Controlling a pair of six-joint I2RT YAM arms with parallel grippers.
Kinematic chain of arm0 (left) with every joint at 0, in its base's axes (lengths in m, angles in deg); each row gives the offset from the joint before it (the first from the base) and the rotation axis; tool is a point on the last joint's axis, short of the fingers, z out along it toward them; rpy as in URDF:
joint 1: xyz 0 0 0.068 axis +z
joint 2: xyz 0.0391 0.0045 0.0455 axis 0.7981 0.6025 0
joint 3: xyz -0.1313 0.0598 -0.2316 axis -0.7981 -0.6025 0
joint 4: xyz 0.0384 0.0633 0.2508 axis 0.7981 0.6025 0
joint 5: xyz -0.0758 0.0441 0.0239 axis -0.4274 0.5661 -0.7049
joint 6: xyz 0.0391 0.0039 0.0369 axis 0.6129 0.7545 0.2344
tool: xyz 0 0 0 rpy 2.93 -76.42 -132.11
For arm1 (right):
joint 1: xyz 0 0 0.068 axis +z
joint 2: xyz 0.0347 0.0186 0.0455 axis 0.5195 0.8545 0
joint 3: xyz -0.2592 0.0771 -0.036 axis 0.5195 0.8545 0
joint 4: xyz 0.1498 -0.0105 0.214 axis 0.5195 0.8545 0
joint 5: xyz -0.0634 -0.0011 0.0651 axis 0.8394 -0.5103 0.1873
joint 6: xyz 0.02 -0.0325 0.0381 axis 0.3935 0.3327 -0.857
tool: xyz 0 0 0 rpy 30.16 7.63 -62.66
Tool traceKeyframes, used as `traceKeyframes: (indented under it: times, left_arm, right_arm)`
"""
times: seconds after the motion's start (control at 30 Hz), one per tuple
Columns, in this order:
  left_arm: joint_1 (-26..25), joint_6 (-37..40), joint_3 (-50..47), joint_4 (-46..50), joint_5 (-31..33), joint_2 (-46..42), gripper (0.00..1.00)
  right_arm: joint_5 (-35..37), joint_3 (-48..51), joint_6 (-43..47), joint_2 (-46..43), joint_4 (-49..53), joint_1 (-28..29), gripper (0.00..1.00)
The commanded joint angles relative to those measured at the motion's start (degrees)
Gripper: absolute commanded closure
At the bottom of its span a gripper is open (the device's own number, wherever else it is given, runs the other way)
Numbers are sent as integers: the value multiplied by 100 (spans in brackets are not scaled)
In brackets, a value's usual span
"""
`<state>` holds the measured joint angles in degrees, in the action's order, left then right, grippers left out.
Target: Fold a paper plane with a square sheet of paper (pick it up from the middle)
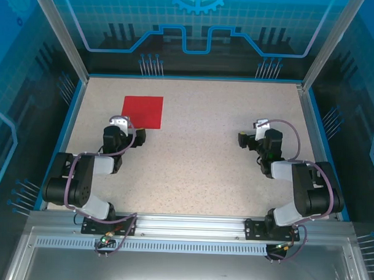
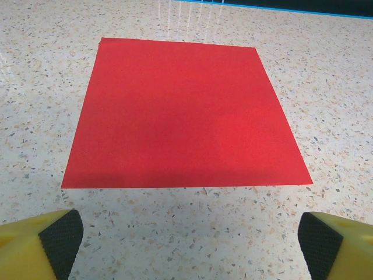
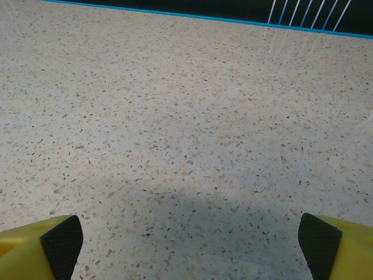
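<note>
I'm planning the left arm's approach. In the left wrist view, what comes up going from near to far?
left claw, open → strip of bare speckled table → square sheet of paper, lying flat → blue edge of the table

The square sheet of paper (image 2: 183, 114) is seen as thin, matt red paper, smooth and uncreased. The table top (image 2: 326, 87) beneath it is finished in a pale, speckled, stone-like surface (terrazzo in look), smooth, with a faint sheen where streaks of light are reflected at 12 o'clock in the left wrist view. The fingers (image 2: 23, 245) of the left gripper (image 2: 186, 245) are moulded in yellow plastic and faced with black pads (image 2: 58, 239) of a fine, rough texture; the same is seen on the right gripper (image 3: 186, 245). At 6 o'clock in the top view, a dull grey metal rail (image 1: 184, 223) is shown.
</note>
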<state>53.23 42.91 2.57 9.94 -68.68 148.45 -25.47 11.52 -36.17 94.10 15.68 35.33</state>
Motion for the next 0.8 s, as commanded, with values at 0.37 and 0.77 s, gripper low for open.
traceKeyframes:
  times: [0.37, 0.77]
  left_arm:
    - [45, 97, 49, -182, -149, -40, 1]
    - [43, 84, 58, -114, -82, -113, 1]
  right_arm:
    - [-142, -21, 44, -17, -146, -113, 1]
    - [-139, 67, -58, -215, -164, -171, 1]
